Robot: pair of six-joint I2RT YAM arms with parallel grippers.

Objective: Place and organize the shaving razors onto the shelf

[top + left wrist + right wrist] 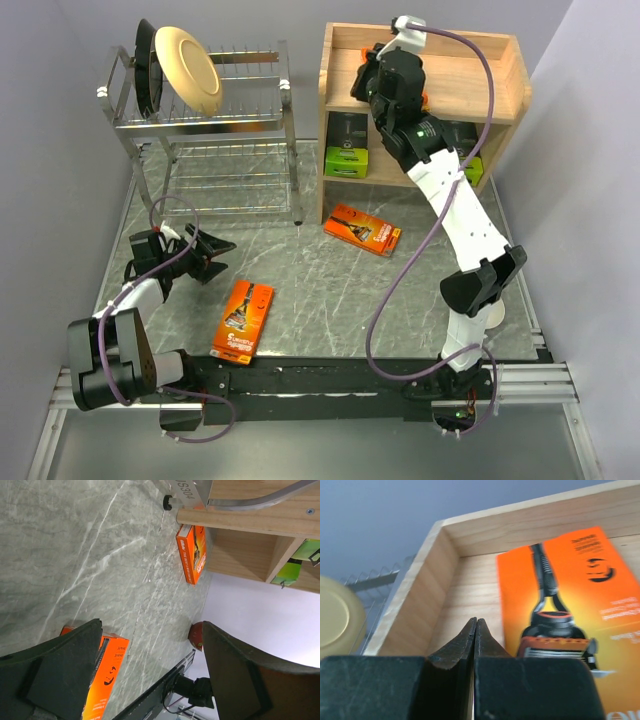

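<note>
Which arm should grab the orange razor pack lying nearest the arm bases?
Left. The left gripper, open, hovers low near that flat orange razor pack. The right gripper is shut, up over the top tier of the light wooden shelf, beside another orange pack.

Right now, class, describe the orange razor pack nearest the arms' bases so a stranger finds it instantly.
Start at the near edge of the marble table. The orange razor pack lies flat there, right of the left arm. Its twin lies farther back, beside the wooden shelf.
</note>
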